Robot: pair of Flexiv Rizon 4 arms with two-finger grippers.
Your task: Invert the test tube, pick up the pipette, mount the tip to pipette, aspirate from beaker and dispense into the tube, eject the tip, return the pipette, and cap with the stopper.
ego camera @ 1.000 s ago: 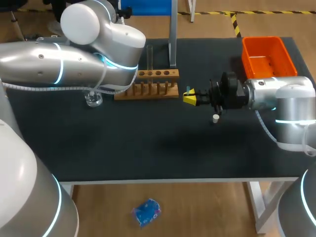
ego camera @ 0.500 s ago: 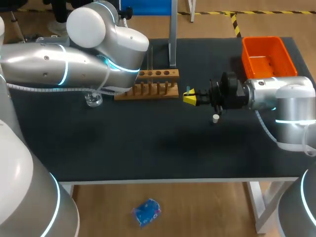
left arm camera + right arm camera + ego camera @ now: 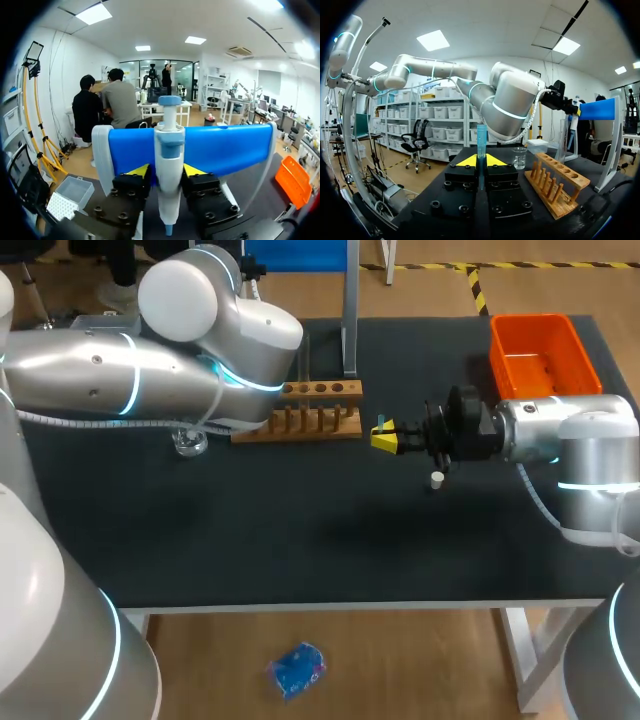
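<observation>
A white pipette (image 3: 169, 130) with a blue top hangs on the blue stand (image 3: 225, 147). My left gripper (image 3: 166, 172) is closing on its body, one finger on each side. In the head view my left arm (image 3: 200, 350) hides that gripper. My right gripper (image 3: 383, 437) stands over the middle of the table, shut on an upright blue pipette tip (image 3: 481, 140). The wooden rack (image 3: 300, 420) lies just left of it. A glass beaker (image 3: 188, 443) sits left of the rack. A small white stopper (image 3: 437, 478) lies on the mat under my right wrist.
An orange bin (image 3: 540, 355) stands at the back right corner. A white tip box (image 3: 65, 200) with a clear lid sits beside the stand, off to one side of my left gripper. The stand's pole (image 3: 350, 310) rises behind the rack.
My left arm has shifted slightly to the right, toward the stand. The right arm and the pipette tip have not moved.
</observation>
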